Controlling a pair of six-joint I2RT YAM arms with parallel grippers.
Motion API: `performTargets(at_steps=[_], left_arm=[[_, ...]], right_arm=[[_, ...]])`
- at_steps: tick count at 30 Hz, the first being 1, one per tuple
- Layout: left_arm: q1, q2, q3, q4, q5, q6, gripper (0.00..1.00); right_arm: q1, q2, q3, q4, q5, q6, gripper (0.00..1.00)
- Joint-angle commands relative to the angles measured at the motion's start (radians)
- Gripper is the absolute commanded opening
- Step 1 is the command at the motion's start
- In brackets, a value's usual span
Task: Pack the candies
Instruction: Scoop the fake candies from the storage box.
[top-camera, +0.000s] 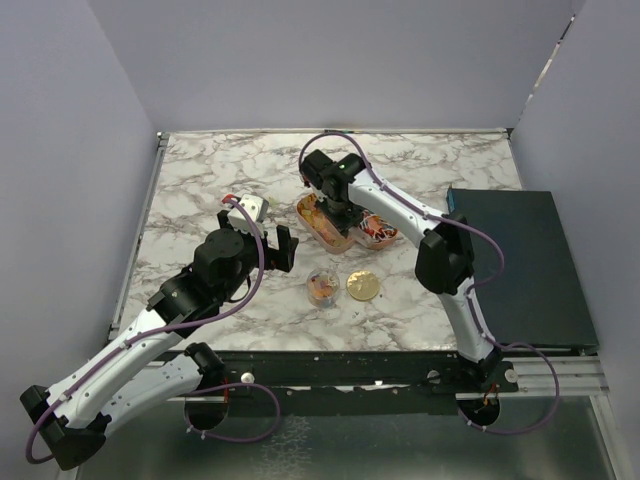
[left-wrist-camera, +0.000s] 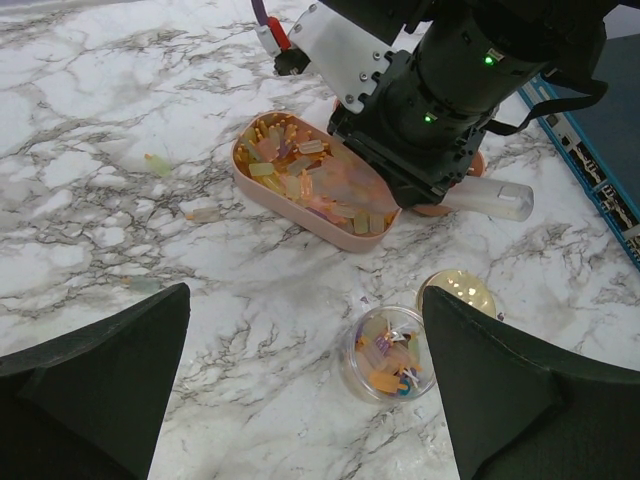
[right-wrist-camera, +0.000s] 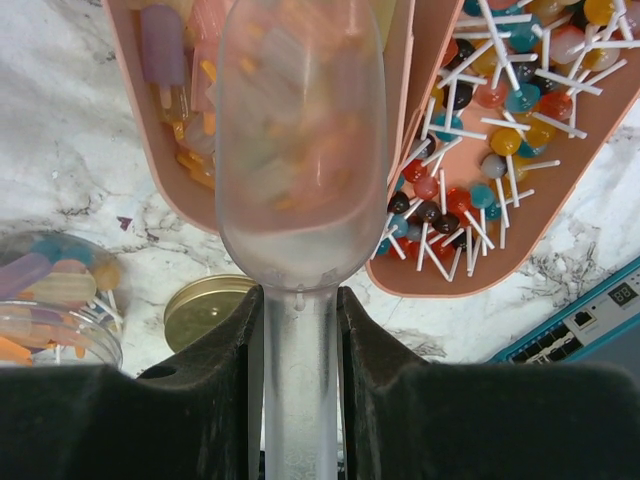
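Observation:
My right gripper (right-wrist-camera: 300, 330) is shut on the handle of a frosted clear scoop (right-wrist-camera: 300, 150). The scoop's bowl hangs over the left oval tray (right-wrist-camera: 150, 150), which holds orange-yellow and pastel candies (left-wrist-camera: 300, 180). Orange shapes show through the bowl; I cannot tell whether they lie inside it. The right tray (right-wrist-camera: 560, 170) holds red, blue and white-stick candies (right-wrist-camera: 480, 130). A small clear jar (left-wrist-camera: 393, 352) with several candies stands in front of the trays, the gold lid (left-wrist-camera: 455, 290) beside it. My left gripper (left-wrist-camera: 305, 295) hovers open, left of the jar (top-camera: 322, 288).
A few loose candies (left-wrist-camera: 157, 163) lie on the marble left of the tray. A dark flat box (top-camera: 520, 265) with ports on its edge covers the table's right side. Grey walls close in the table on three sides.

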Motion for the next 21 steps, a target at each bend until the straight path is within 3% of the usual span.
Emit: performTargets(at_steps=[1, 8, 21], left_arm=[[-0.005, -0.002, -0.006, -0.012, -0.021, -0.002, 0.99], [-0.004, -0.003, -0.006, -0.013, -0.018, -0.002, 0.99], [-0.007, 0.004, -0.005, -0.013, -0.015, -0.003, 0.99]], right_arm=[[-0.007, -0.089, -0.048, 0.028, -0.057, -0.03, 0.0], [-0.007, -0.135, -0.089, -0.017, -0.059, -0.037, 0.0], [-0.008, -0.072, -0.062, -0.056, -0.082, -0.046, 0.0]])
